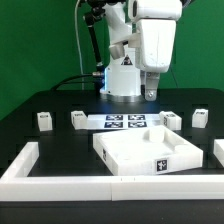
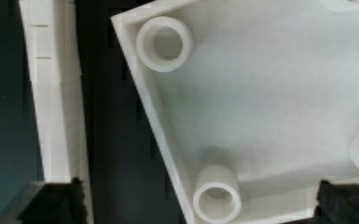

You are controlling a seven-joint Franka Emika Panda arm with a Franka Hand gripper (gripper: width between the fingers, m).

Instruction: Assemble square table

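The square table's white panel (image 1: 140,150) lies rim-up at the front of the table, with a tag on its near side. In the wrist view the panel (image 2: 247,110) shows round leg sockets, one (image 2: 165,45) at a corner and another (image 2: 220,197) between my fingertips. Four short white legs stand in a row behind it: two at the exterior view's left (image 1: 44,121) (image 1: 78,119) and two at its right (image 1: 171,119) (image 1: 199,118). My gripper (image 1: 150,92) (image 2: 197,205) hangs above the panel's near part, open and holding nothing.
The marker board (image 1: 125,122) lies flat between the two pairs of legs. A long white border wall (image 1: 60,183) (image 2: 48,90) runs along the front and up both sides. The robot's base (image 1: 122,75) stands at the back.
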